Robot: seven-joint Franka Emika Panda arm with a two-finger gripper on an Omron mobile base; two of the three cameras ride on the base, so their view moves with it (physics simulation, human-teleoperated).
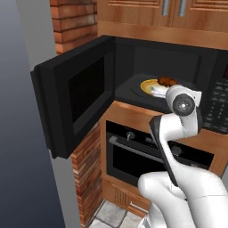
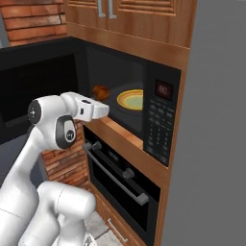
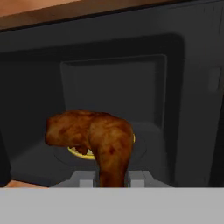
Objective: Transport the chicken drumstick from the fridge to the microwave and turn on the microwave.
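The black microwave (image 1: 133,55) stands open, its door (image 1: 75,95) swung out to the left. My gripper (image 3: 111,178) is shut on the chicken drumstick (image 3: 94,135), a lumpy brown-orange piece held by its thin end. The drumstick (image 1: 167,80) hangs just inside the microwave's mouth, above the near edge of a yellow plate (image 1: 148,85) on the turntable. From the right side the drumstick (image 2: 100,91) shows just past the white hand (image 2: 91,109), left of the plate (image 2: 132,99). The fridge's tall grey side (image 2: 216,144) stands right of the microwave.
The keypad (image 2: 157,129) with its red display (image 2: 164,89) is right of the cavity. A black oven (image 1: 142,156) with a bar handle (image 2: 117,178) sits below. Wooden cabinets (image 2: 134,19) hang above, and a brick wall (image 1: 73,22) lies to the left.
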